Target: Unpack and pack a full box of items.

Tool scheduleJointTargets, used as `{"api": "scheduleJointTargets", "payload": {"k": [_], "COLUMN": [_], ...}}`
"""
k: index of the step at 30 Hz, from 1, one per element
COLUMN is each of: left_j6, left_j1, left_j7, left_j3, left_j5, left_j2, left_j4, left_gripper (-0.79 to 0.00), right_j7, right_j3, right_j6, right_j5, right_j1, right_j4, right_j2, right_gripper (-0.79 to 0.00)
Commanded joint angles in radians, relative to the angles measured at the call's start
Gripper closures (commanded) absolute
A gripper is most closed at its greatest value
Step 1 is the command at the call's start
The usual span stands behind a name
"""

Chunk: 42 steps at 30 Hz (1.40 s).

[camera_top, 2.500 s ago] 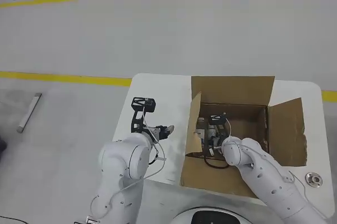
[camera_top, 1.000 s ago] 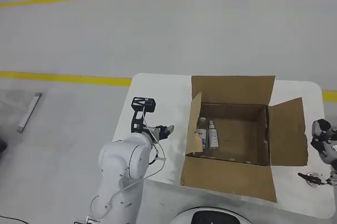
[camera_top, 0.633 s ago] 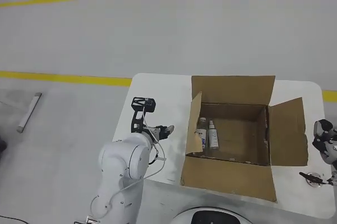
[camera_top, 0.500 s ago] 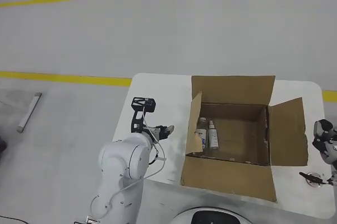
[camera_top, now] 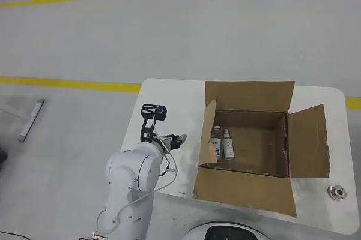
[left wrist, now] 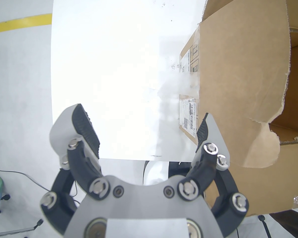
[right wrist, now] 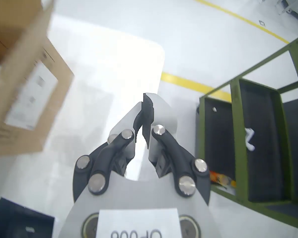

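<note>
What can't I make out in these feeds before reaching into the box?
- Top view: box floor behind the near wall and left flap is hidden.
- Top view: bottles, contents and print too small to tell.
- Top view: round item beside the box, too small to identify.
- Left wrist view: that flap hides the box's inside.
- Right wrist view: box blurred, cut off by the edge.

White table (camera_top: 168,102) with rounded corners, yellow floor line (camera_top: 60,83) behind it, metal bar (camera_top: 31,120) on the floor, green rack (right wrist: 236,137) – black panels inside – near the table's edge.
</note>
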Motion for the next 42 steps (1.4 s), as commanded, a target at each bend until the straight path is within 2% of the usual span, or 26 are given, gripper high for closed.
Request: {"api": "scheduleJointTargets", "payload": {"k": [1,8,21,25,31,36,42], "left_j6": [0.0,0.0,0.0,0.0,0.0,0.0,0.0], "left_j1": [0.0,0.0,0.0,0.0,0.0,0.0,0.0], "left_j7": [0.0,0.0,0.0,0.0,0.0,0.0,0.0], "left_j3": [0.0,0.0,0.0,0.0,0.0,0.0,0.0], "left_j5": [0.0,0.0,0.0,0.0,0.0,0.0,0.0], "left_j2": [0.0,0.0,0.0,0.0,0.0,0.0,0.0], "left_j4": [0.0,0.0,0.0,0.0,0.0,0.0,0.0], "left_gripper": [-0.785,-0.785,-0.785,-0.785,-0.785,-0.785,-0.785], "right_j7": [0.092,0.274,0.278,0.245,0.276,0.301,0.309], "right_j3": [0.001,-0.076,-0.09,-0.119,-0.146,-0.163,-0.186], "right_j6": [-0.054,-0.147,-0.146,-0.101,-0.086,-0.081,-0.079], "right_j5": [0.035,0.06,0.064,-0.031,-0.068,-0.079,-0.095], "right_j1": [0.007,0.044,0.047,0.021,0.0,0.0,0.012], "right_j4": [0.044,0.135,0.139,0.129,0.118,0.123,0.14], "right_j2": [0.007,0.024,0.025,0.024,0.026,0.028,0.033], "right_gripper": [0.0,0.0,0.0,0.0,-0.222,-0.351,-0.36]}}
